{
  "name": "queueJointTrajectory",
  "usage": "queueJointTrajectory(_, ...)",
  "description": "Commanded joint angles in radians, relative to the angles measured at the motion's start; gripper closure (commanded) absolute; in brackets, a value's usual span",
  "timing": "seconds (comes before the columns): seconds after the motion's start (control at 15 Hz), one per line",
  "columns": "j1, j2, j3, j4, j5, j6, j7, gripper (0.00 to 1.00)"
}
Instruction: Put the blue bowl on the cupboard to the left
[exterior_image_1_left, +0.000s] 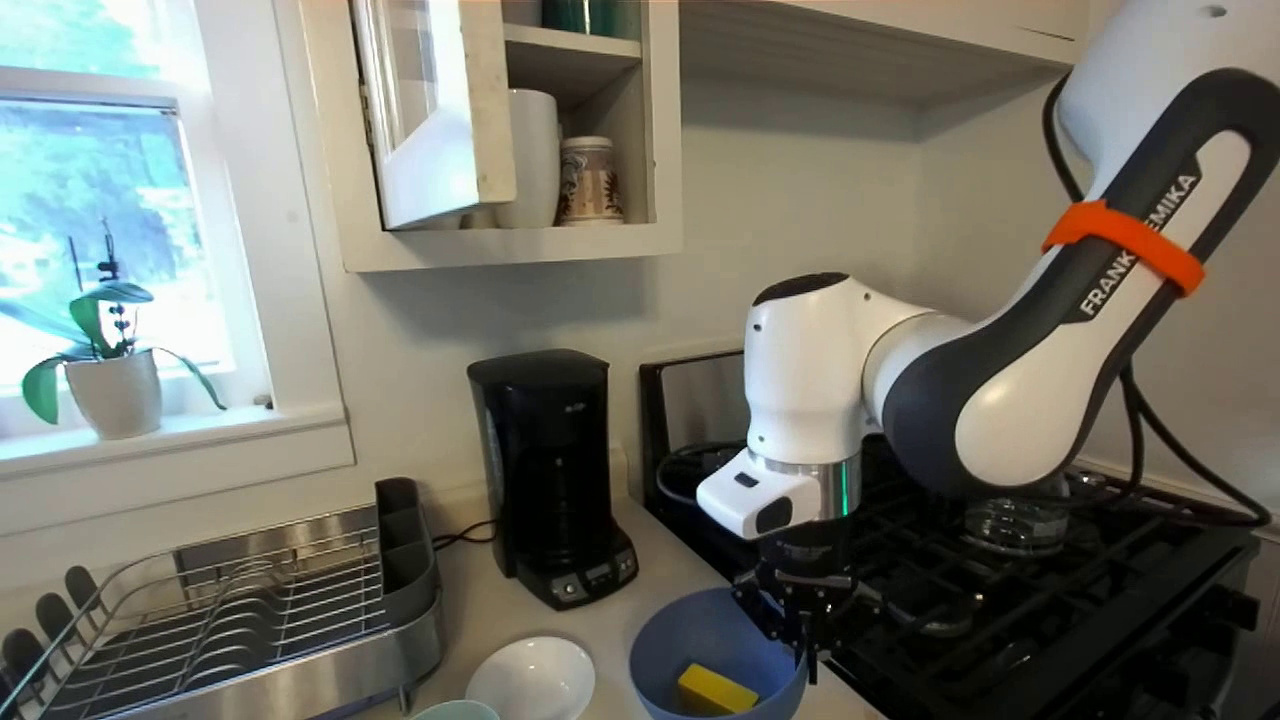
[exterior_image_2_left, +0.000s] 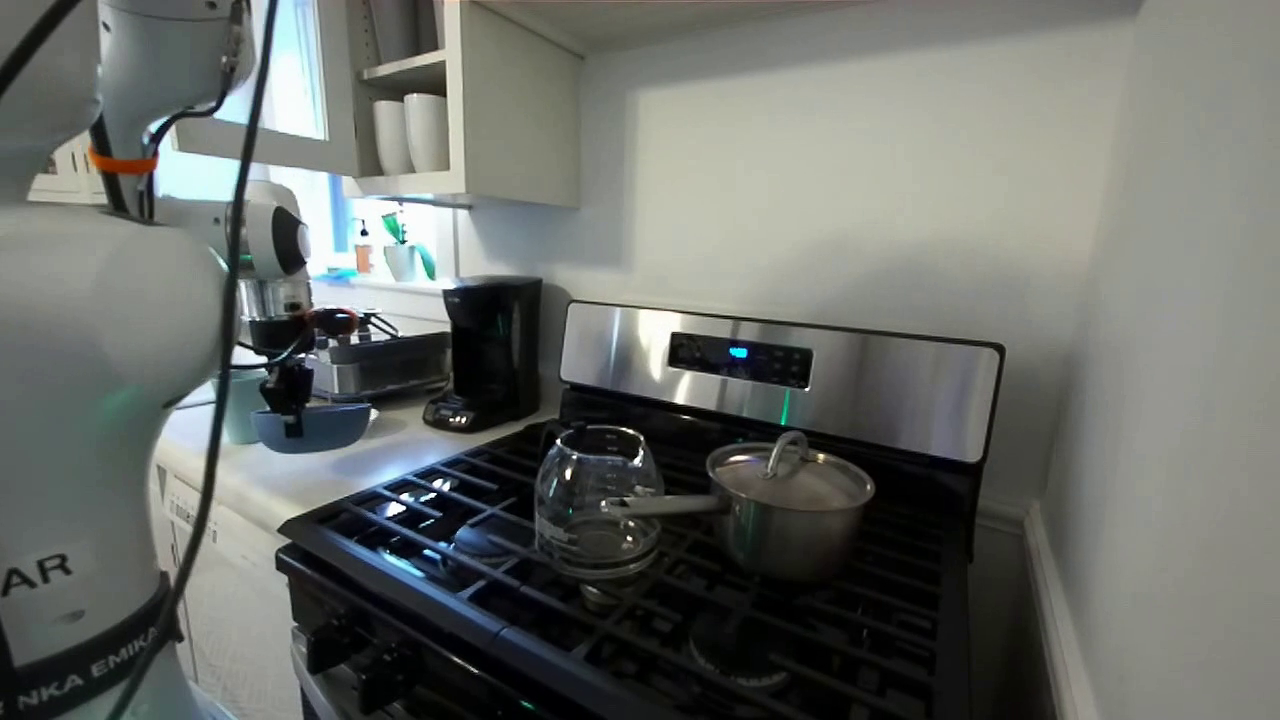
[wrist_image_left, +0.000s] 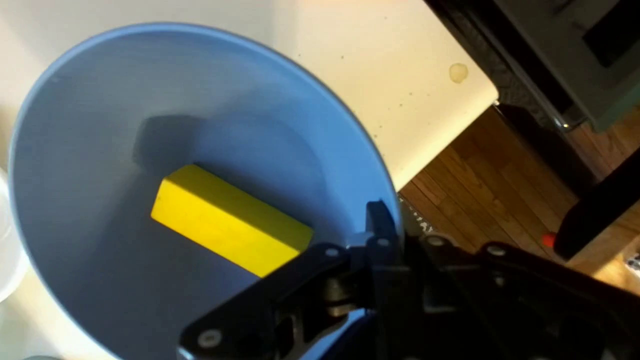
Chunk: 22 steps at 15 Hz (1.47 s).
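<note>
Blue bowl (wrist_image_left: 250, 130) over off-white surface (wrist_image_left: 340, 40); whether touching, cannot tell. Jaws set narrow, pinching bowl at rim. Yellow block (wrist_image_left: 232, 220) inside it. White bowl (exterior_image_1_left: 533, 678) just beside, near dish rack (exterior_image_1_left: 340, 672). Coffee maker (exterior_image_1_left: 545, 470) farther back. Stove (exterior_image_2_left: 640, 350) alongside surface, carrying glass pot (exterior_image_2_left: 590, 465), saucepan (exterior_image_2_left: 790, 525).

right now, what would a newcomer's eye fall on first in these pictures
Most likely the big white robot arm, bent over the counter beside the black stove. Next, the bright yellow block inside the blue bowl, with the gripper at its rim. Then the shiny lidded pot on the stove, next to a glass jug.
</note>
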<state>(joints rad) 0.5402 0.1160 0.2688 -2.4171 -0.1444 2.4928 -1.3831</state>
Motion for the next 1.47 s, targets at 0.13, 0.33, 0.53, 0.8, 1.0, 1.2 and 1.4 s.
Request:
queueJointTrajectory(0.13, -0.077, 0.152, 0.066, 0.081, -0.161, 0.107, 0.022, 0.99)
queueJointTrajectory(0.33, -0.087, 0.208, 0.078, 0.105, -0.207, 0.163, 0.014, 0.99)
queueJointTrajectory(0.53, -0.087, 0.250, 0.080, 0.124, -0.243, 0.214, 0.018, 0.99)
queueJointTrajectory(0.8, -0.088, 0.284, 0.082, 0.147, -0.268, 0.248, 0.010, 0.99)
queueJointTrajectory(1.0, -0.088, 0.290, 0.079, 0.155, -0.279, 0.243, 0.013, 0.62)
queueJointTrajectory(1.2, -0.111, 0.281, 0.104, 0.149, -0.252, 0.231, -0.022, 0.42)
queueJointTrajectory(1.4, -0.142, 0.240, 0.133, 0.136, -0.234, 0.227, -0.040, 0.22)
